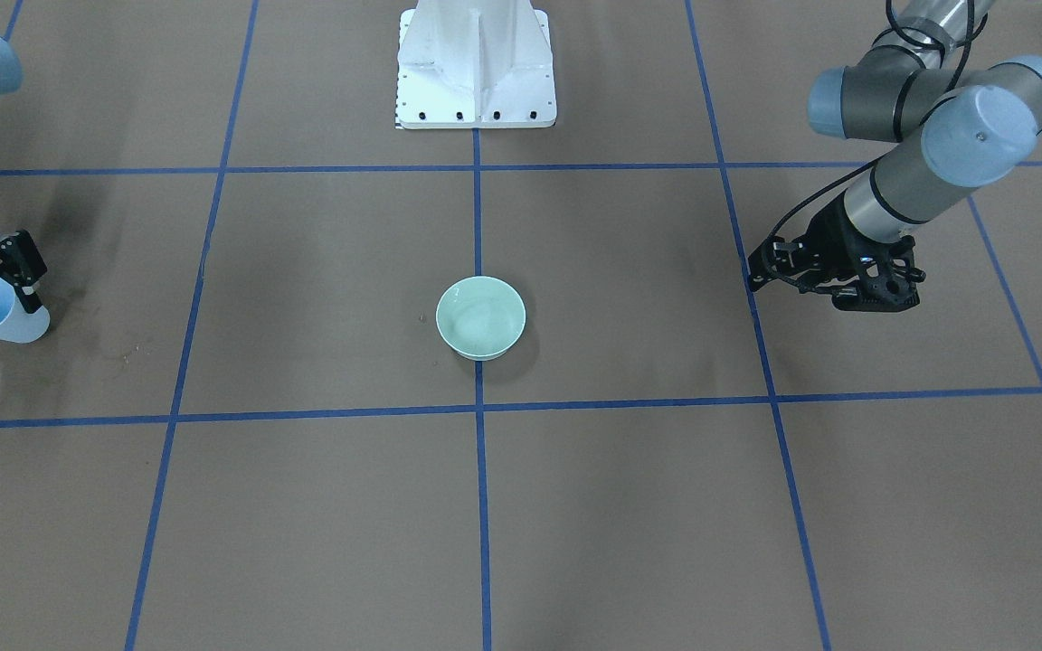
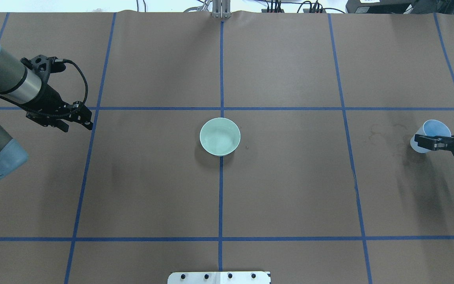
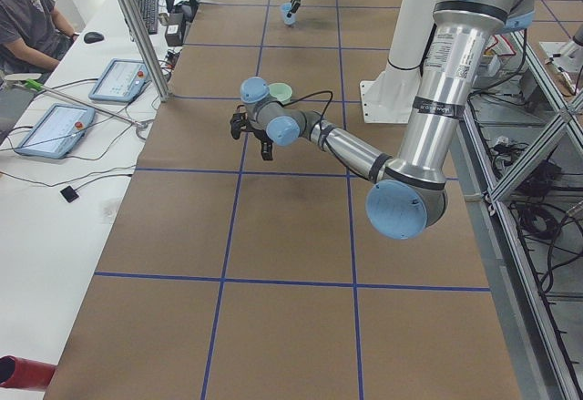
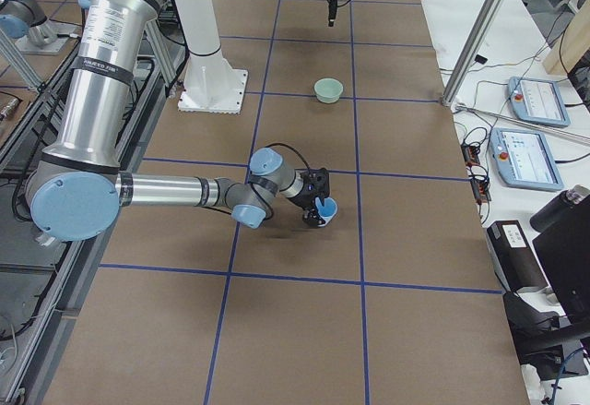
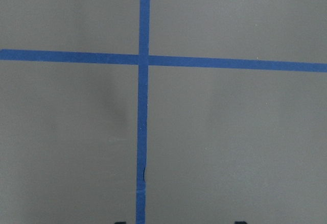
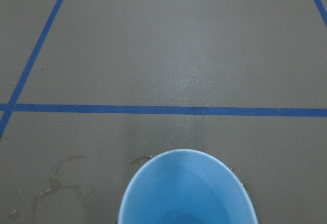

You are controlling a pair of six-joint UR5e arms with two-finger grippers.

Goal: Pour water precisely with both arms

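Observation:
My right gripper (image 2: 425, 142) is part open around a pale blue plastic cup (image 2: 431, 133) at the far right of the overhead view, held tilted just above the brown paper. The cup fills the bottom of the right wrist view (image 6: 186, 191); I cannot make out the water inside it. A pale green bowl (image 2: 220, 137) stands at the table's centre on a blue tape line; its inside shows only a faint sheen (image 1: 480, 316). My left gripper (image 2: 78, 127) hangs empty and open over the left side, far from the bowl.
Dried water stains (image 2: 380, 132) mark the paper beside the cup, also in the right wrist view (image 6: 61, 183). Blue tape lines (image 5: 143, 106) grid the table. The white pedestal (image 1: 476, 68) stands behind the bowl. A person and tablets (image 3: 55, 127) are at the far edge.

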